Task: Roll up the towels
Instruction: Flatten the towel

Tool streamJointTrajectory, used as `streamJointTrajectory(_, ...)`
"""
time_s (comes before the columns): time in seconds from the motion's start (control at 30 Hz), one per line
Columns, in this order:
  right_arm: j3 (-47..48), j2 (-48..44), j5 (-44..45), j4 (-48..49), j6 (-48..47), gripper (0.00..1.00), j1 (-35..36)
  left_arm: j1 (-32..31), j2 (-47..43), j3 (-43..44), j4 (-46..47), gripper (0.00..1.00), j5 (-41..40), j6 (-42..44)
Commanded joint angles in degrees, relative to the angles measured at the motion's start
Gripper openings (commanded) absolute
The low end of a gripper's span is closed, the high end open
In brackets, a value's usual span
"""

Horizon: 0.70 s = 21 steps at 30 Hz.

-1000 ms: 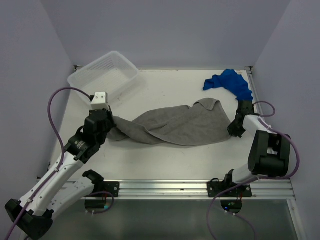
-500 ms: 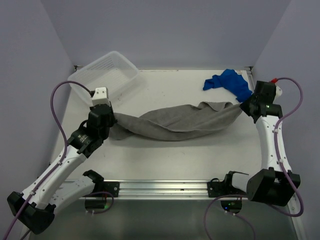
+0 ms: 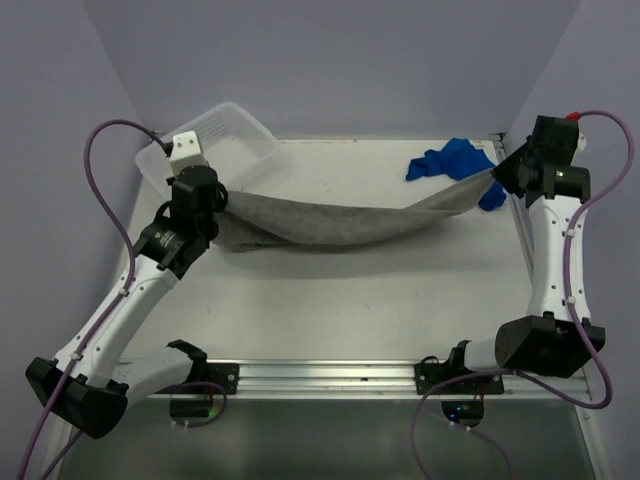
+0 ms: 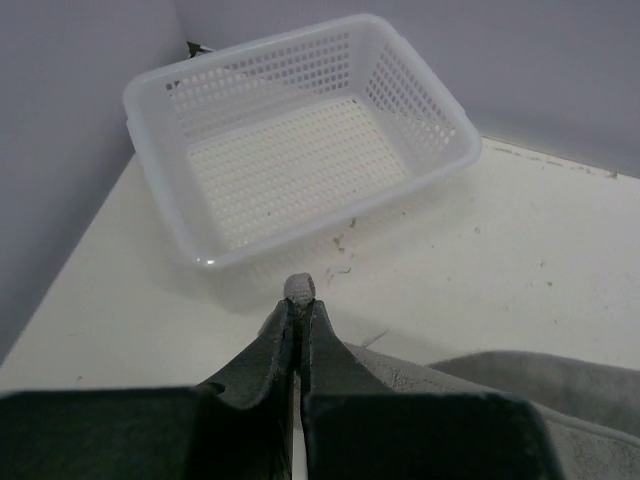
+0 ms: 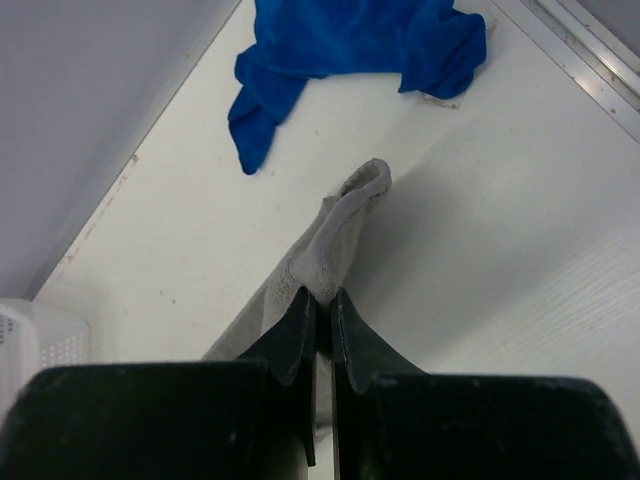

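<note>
Soft plain grey cloth towel (image 3: pixel 340 215) was strung across the middle of the top view between both arms, sagging mid-span over the white table (image 3: pixel 350 300). Left gripper (image 4: pixel 300 305) was pinched on its left end, just in front of the translucent white perforated plastic basket (image 4: pixel 340 212) at upper left. Right gripper (image 5: pixel 322 300) was clamped on the towel's right end, at upper right. Crumpled bright royal blue cloth towel (image 3: pixel 455 163) lay at the table's back right, near the right gripper
</note>
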Motion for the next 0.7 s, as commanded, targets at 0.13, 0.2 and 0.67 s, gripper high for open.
streamJointTrajectory(0.13, 11.9, 3.2, -6.3, -4.9, 0.9, 0.00, -4.1, 5.6, 3.9, 8.9, 3.4, 0.00, 2.6, -1.7)
streamJointTrajectory(0.2, 10.5, 2.4, -7.9, -5.0, 0.6, 0.00, -5.0, 6.9, 2.1, 7.0, 4.3, 0.00, 4.9, -2.7)
streamJointTrajectory(0.67, -20.2, -21.0, -8.3, -1.6, 0.1, 0.00, -6.9, 8.8, -22.6, -19.1, 1.0, 0.00, 15.6, -13.7)
